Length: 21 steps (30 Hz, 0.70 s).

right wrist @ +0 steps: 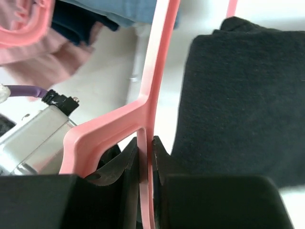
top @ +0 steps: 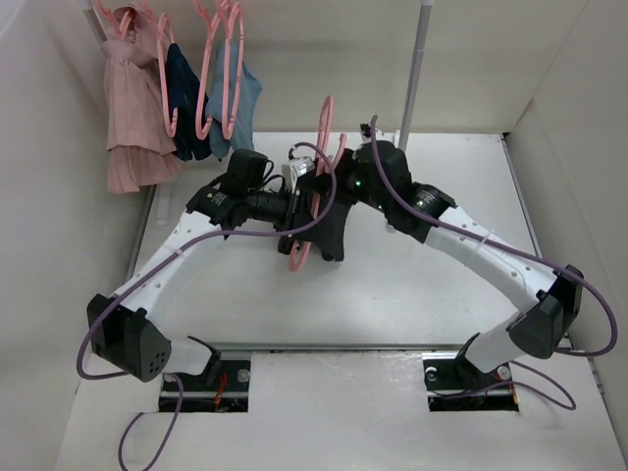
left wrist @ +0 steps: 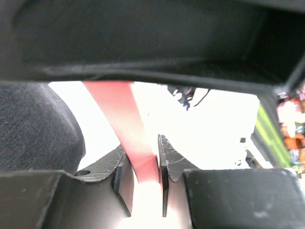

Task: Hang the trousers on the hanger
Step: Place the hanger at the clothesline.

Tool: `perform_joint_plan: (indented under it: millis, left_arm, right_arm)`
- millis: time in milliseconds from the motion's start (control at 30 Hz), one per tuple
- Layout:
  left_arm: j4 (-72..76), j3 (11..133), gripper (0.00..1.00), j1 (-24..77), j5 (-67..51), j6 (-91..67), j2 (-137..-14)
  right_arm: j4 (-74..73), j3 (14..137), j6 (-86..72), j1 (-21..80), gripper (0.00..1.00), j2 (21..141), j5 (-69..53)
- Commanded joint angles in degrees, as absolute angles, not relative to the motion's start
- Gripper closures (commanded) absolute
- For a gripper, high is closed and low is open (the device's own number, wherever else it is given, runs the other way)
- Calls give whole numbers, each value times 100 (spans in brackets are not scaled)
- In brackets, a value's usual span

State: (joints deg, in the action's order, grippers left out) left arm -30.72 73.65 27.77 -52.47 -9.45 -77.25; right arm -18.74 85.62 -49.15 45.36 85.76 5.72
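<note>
In the top view the pink hanger (top: 325, 123) stands nearly upright above the middle of the table, between the two arms. The black trousers (top: 332, 235) are draped over it and hang down. My left gripper (top: 299, 201) comes in from the left and my right gripper (top: 343, 177) from the right. The left wrist view shows the left gripper (left wrist: 141, 145) shut on a pink hanger bar (left wrist: 121, 114), with black trouser fabric (left wrist: 38, 129) beside it. In the right wrist view the right gripper (right wrist: 145, 143) is shut on a thin hanger bar (right wrist: 153, 81), next to the trousers (right wrist: 238, 95).
A rail at the back left carries more pink hangers (top: 221, 69) with a pink garment (top: 128, 108), a navy garment (top: 184, 98) and a light-blue garment (top: 245, 98). A grey pole (top: 414, 69) stands at the back. White walls close in both sides.
</note>
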Motion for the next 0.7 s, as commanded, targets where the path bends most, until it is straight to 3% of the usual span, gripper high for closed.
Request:
perform_joint_plan:
  millis: [0, 33, 67, 100, 133, 167, 200, 433, 567, 667]
  left_arm:
    - [-2567, 7892, 100, 2558, -6002, -931, -7550]
    - [-2506, 7962, 100, 2418, -6073, -1053, -7550]
    - [-2444, 8041, 100, 2339, -6152, -1255, -7550]
    - [-2374, 8242, 100, 2207, -6326, -1335, -7663]
    - [-2373, 8392, 100, 2206, -6389, -1397, -7664]
    - [-2373, 8533, 100, 2067, -6451, -1458, -7760]
    - [-2295, 8691, 100, 2005, -6582, -1607, -7813]
    - [-627, 9817, 100, 1591, -6987, -3170, -8305]
    - [1705, 9940, 100, 1389, -7233, -4962, -8692]
    - [2477, 10264, 100, 1161, -7233, -5817, -9095]
  right_arm:
    - [-870, 9105, -4975, 4176, 92, 8639, -227]
    - [-809, 9158, -4888, 4114, 68, 8701, -385]
    - [-809, 9158, -4800, 4113, 55, 8701, -526]
    - [-809, 9219, -4747, 4026, 32, 8701, -745]
    - [-809, 9220, -4746, 3964, 31, 8701, -799]
    - [-809, 9220, -4668, 3964, 10, 8632, -800]
    - [-809, 9220, -4589, 3912, 3, 8570, -800]
    - [-809, 8447, -4526, 3446, 0, 7577, -747]
    - [-809, 7929, -4474, 3218, 0, 7032, -686]
    - [-1107, 7734, -4351, 3164, 0, 6759, -581]
